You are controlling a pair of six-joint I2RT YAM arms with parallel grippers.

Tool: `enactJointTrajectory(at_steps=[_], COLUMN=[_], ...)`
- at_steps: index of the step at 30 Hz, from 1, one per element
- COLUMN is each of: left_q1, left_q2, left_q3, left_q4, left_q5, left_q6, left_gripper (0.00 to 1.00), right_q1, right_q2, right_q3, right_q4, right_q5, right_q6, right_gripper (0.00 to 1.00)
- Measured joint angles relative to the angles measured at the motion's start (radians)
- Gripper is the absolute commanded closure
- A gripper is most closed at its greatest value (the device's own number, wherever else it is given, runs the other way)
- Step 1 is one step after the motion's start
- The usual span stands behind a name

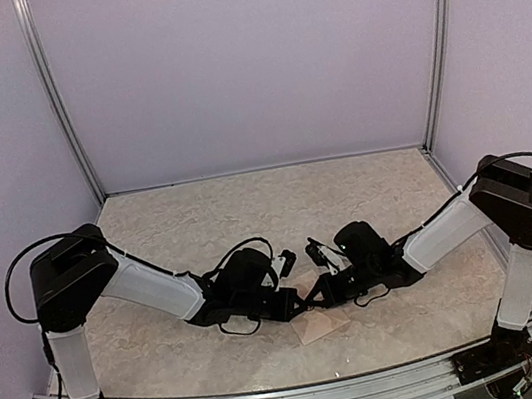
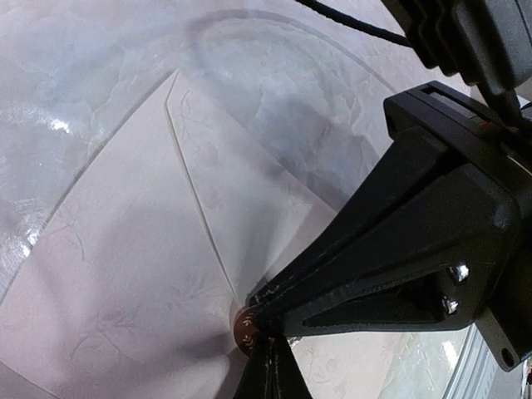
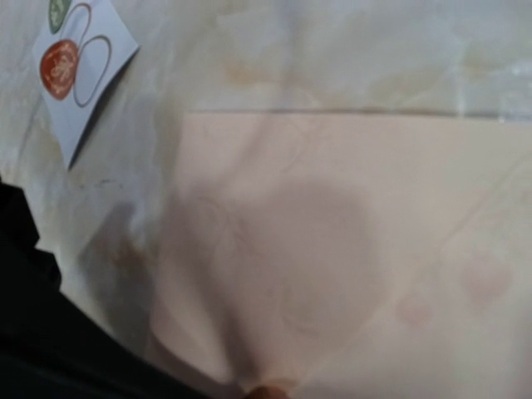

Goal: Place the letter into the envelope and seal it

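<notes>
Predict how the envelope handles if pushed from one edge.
Probably light and floppy: the envelope is thin creased paper lying flat, so it may buckle at its fold seams. It would likely skid easily on the glossy table.

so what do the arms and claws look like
Both match: the left arm and right arm have white link covers, bulky black joint housings and thin black cables looping alongside. The left claw and right claw are black, angular, tapering.
</notes>
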Motion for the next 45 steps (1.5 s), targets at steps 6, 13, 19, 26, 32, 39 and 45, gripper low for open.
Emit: enactJointTrajectory(at_steps=[6,13,19,26,32,39,45], left_q1=[0.010,0.011,0.011,0.011,0.011,0.011,0.011], left_q2=[0.006,0.008,0.024,0.028,0.029,0.029,0.029], left_q3=[0.016,0.031,0.055,0.066,0.071,0.071,0.071], left_q4=[-0.021,-0.054,-0.062,-0.072,-0.079,-0.079,-0.079], left_q5=[0.014,0.016,0.015,0.013,0.011,0.010,0.010], left_q6=[0.002,0.014,0.016,0.016,0.016,0.016,0.016], left_gripper=[1.00,1.00,1.00,1.00,1.00,1.00,1.00], right_q1=[0.000,-0.002,0.002,0.003,0.004,0.005,0.005], right_q2=[0.000,-0.031,-0.106,-0.157,-0.161,-0.120,-0.084], right_q3=[0.004,0.008,0.012,0.015,0.016,0.048,0.060], right_q4=[-0.004,-0.046,-0.141,-0.190,-0.192,-0.192,-0.192], right_q5=[0.011,0.050,0.069,0.094,0.086,0.081,0.078], right_q6=[-0.004,-0.015,-0.026,-0.042,-0.051,-0.061,-0.061], right_gripper=[0.97,0.71,0.63,0.78,0.93,0.97,0.98])
